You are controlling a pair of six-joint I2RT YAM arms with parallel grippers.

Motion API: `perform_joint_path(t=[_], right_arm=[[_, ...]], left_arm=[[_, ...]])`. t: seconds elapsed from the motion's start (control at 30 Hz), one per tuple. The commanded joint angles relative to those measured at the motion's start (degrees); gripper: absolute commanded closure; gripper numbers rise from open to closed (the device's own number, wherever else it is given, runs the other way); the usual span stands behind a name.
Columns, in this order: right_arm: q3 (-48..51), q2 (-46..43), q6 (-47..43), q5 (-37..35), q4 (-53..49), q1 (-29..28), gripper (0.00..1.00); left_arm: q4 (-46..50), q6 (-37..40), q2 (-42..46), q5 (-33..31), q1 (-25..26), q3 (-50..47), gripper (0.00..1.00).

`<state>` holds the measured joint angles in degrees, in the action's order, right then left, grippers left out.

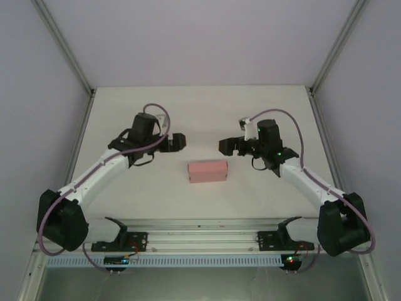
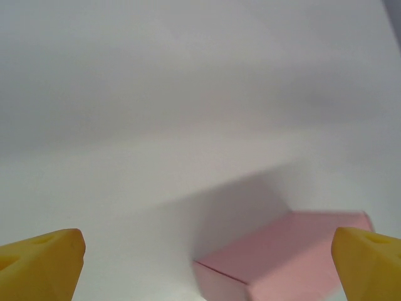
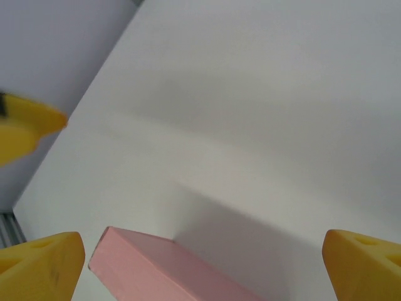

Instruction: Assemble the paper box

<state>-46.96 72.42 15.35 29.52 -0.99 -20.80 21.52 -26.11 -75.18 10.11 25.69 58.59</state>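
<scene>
Left claw (image 1: 177, 142) and right claw (image 1: 227, 146) hang with jaws spread wide, gripping nothing, the small flat pink card box (image 1: 207, 171) lying closed on the white table (image 1: 200, 113) between them, touching neither.

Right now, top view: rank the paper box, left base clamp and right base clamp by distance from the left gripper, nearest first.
From the left gripper:
1. paper box: mid-table, just to its right and a little nearer the bases.
2. left base clamp: near edge, left side.
3. right base clamp: near edge, right side.
</scene>
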Motion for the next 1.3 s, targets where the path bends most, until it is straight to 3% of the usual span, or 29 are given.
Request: perform_joint_path(t=[0.0, 0.13, 0.27, 0.4, 0.73, 0.8, 0.9, 0.93, 1.0, 1.13, 1.27], right_arm=[[-5.8, 2.4, -22.7, 7.6, -8.8, -1.2, 0.01], [-12.5, 6.0, -45.4, 8.2, -21.1, -4.7, 0.01], [-19.3, 10.8, -62.4, -4.1, -34.9, -13.4, 0.01], [-24.4, 16.7, -67.2, -12.2, -40.0, -18.0, 0.01], [-29.8, 27.2, -69.5, -19.5, -42.4, -21.3, 0.01], [-30.9, 28.9, -69.8, -19.6, -44.5, -21.5, 0.1], [-31.1, 30.0, -69.8, -19.9, -46.1, -22.1, 0.46], [-30.6, 29.8, -69.8, -20.3, -45.9, -22.3, 0.51], [-30.1, 29.7, -69.8, -21.9, -45.7, -22.5, 0.53], [-29.9, 28.7, -68.9, -24.2, -45.1, -22.5, 0.65], [-27.9, 25.4, -66.9, -31.2, -36.6, -22.8, 0.65]], left_arm=[[3.6, -0.5, -1.1, -4.8, -5.2, 1.0, 0.0], [1.0, 0.6, -0.9, -4.0, -11.5, -1.2, 0.0], [-1.6, 1.2, 0.2, -3.6, -15.6, -4.1, 0.0], [-3.0, 1.9, 0.7, -3.2, -17.9, -6.4, 0.0], [-3.5, 3.6, 0.9, -3.8, -18.9, -8.7, 0.0], [-3.6, 3.4, 1.0, -3.7, -19.0, -9.1, 0.0], [-3.7, 3.5, 1.2, -3.8, -19.0, -9.7, 0.0], [-3.6, 3.5, 1.4, -4.0, -18.8, -9.8, 0.0], [-3.6, 3.6, 1.8, -4.0, -19.0, -9.9, 0.0], [-3.8, 3.6, 2.9, -4.2, -19.0, -10.1, 0.0], [-3.9, 3.4, 3.8, -4.2, -19.0, -10.8, 0.0]])
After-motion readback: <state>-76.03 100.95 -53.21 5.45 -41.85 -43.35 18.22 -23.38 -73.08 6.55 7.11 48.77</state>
